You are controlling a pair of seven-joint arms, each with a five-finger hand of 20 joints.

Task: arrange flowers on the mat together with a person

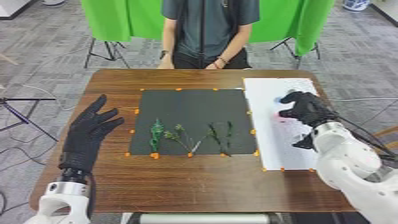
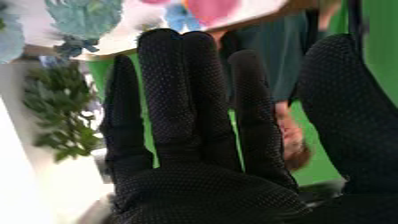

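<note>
Toward six o'clock on the dark mat (image 1: 178,107), green stems (image 1: 156,135) lie lengthwise, long axes roughly twelve to six. They sit at eight o'clock from the right hand (image 1: 306,108), open, fingers extended, over the white sheet (image 1: 282,150), and four o'clock from the left hand (image 1: 87,127), also open, above the desk (image 1: 169,185).

The surface (image 1: 178,190) is brown wood, smooth with a soft sheen. The dark mat (image 1: 191,107) looks matt. Left robot hand (image 1: 86,131) and right robot hand (image 1: 307,110) wear black fabric, the right one's finely textured. Soft green cloth (image 1: 302,22) hangs at the far side.
</note>
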